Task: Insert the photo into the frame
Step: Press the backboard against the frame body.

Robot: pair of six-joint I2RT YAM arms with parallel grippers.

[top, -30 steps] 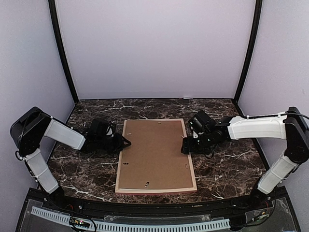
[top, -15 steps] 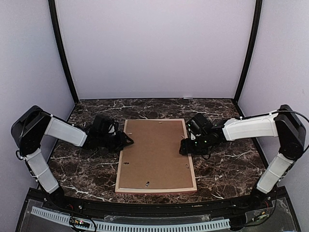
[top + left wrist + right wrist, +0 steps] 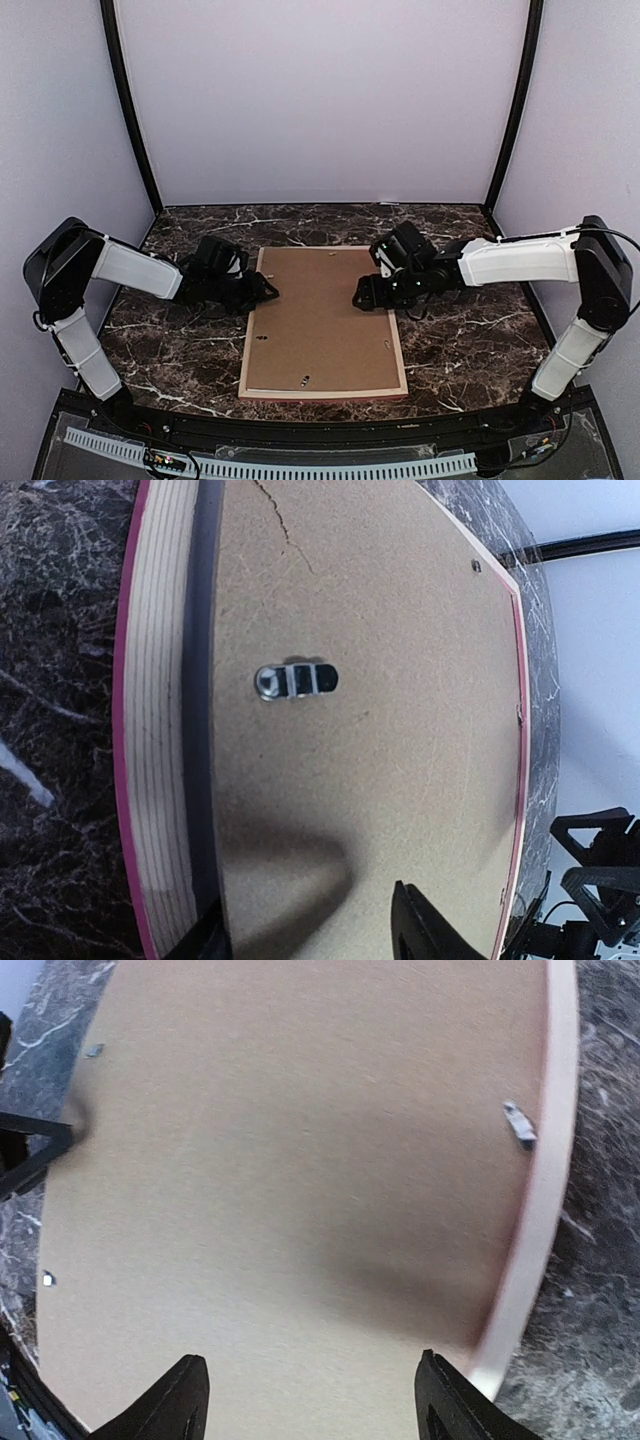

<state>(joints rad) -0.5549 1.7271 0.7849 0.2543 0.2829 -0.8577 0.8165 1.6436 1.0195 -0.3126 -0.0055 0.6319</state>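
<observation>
The frame [image 3: 322, 394] lies face down in the middle of the table, its pink rail [image 3: 160, 730] around a brown backing board [image 3: 320, 320]. The photo is hidden. My left gripper [image 3: 262, 292] sits low at the frame's left rail near the far corner. It is open, with one fingertip [image 3: 205, 945] at the rail's inner edge, the other over the board, and nothing between them. A metal turn clip [image 3: 295, 680] lies just ahead of it. My right gripper [image 3: 362, 297] hovers open over the board's right part, just inside the right rail [image 3: 555, 1140], holding nothing.
Dark marble tabletop [image 3: 470, 340] surrounds the frame on all sides. Small metal clips [image 3: 520, 1123] dot the board's edges. White walls and black posts close in the back and sides. The two arms reach in from left and right.
My left gripper has opened wider and edged right toward the frame's rail. My right gripper has moved left, from the right rail in over the backing board.
</observation>
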